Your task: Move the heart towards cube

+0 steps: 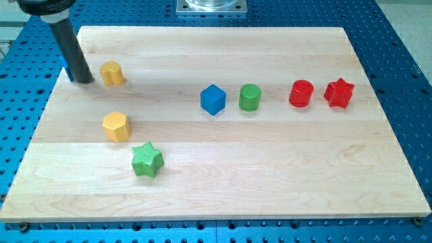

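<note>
Resting at the board's top left, our tip (pixel 84 80) sits just left of the yellow heart (pixel 112 73), with a sliver of a blue block (pixel 66 69) behind the rod; we carry no jaws to open or close. The blue cube (pixel 212 99) lies well apart toward the centre, beside the green cylinder (pixel 250 97). We also see 1 yellow hexagonal block (pixel 116 126) and 1 green star (pixel 146 160) below the heart.

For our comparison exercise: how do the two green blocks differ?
The green star has points; the green cylinder is round. The star sits near the view's bottom left, under a yellow block; the cylinder stands mid-board beside the blue cube. Both are green and far from my tip.
</note>
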Action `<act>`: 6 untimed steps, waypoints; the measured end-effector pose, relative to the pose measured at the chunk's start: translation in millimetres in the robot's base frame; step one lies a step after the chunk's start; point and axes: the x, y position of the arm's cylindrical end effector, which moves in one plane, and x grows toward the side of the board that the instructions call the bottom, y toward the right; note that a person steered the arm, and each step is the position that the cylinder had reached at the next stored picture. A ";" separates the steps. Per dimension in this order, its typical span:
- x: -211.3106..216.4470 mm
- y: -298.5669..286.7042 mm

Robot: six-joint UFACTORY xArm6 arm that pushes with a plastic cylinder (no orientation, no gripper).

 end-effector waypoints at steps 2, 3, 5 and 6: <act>-12.2 58.1; -17.7 48.2; 35.7 73.6; 47.3 89.4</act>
